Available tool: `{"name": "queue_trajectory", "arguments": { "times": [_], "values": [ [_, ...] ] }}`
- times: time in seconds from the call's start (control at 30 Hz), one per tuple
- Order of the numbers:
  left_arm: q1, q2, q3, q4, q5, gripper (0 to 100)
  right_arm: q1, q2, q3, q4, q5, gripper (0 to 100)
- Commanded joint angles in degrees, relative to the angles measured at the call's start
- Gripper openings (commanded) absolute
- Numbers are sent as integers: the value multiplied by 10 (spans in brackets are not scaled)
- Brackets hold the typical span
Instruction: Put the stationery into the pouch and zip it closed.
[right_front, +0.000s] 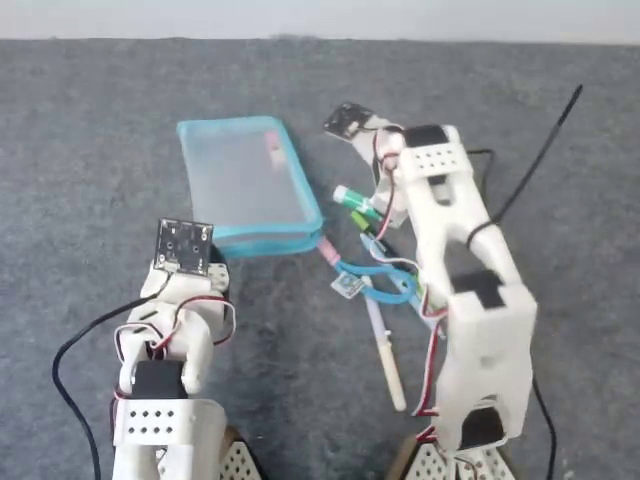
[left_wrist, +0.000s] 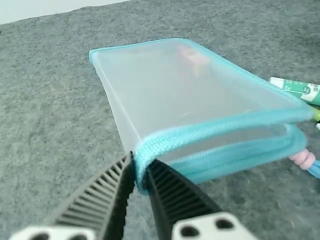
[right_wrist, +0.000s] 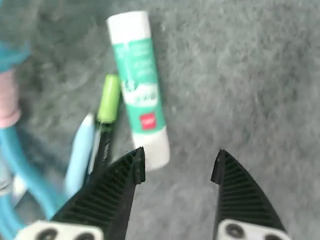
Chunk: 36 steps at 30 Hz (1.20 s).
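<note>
The left end effector (left_wrist: 140, 167) is clamped on the teal-bound corner of the pouch (left_wrist: 190, 100), its ribbed jaws pressed together over the zip binding. That grip probably anchors the pouch so it cannot slide on the desk (right_front: 100, 120) while the other arm works. The pouch lies flat, and its pink zip pull (left_wrist: 302, 159) hangs at the end nearest the loose stationery. I cannot tell whether the zip is open. The right end effector (right_wrist: 180, 152) hovers with its jaws apart, just above the base of the glue stick (right_wrist: 137, 95). The glue stick looks like the first pick because it lies at the outer edge of the cluster, with bare desk on one side for a jaw to come down. A green-capped pen (right_wrist: 107, 100) lies just beside it and could get nudged or pinched along with it. A white pen (right_front: 385, 350) lies farther off, nearer the arm bases. All of this stationery is still outside the pouch, so packing has barely begun.
</note>
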Motion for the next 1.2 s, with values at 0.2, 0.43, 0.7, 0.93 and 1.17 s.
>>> {"name": "queue_trajectory", "arguments": {
  "times": [0.2, 0.43, 0.7, 0.93, 1.17],
  "values": [
    [19, -10, -8, -18, -1, 13, 15, 48, -92, 12, 35, 221],
    [17, -10, -7, -19, -1, 13, 13, 47, -92, 57, 63, 221],
    [16, -10, -7, -18, -1, 13, 3, 53, -91, 73, 63, 220],
    [16, -10, -7, -18, -1, 13, -3, 68, -91, 50, 63, 220],
    [16, -10, -7, -18, -1, 13, -15, 108, -91, 14, 61, 207]
  ]
}}
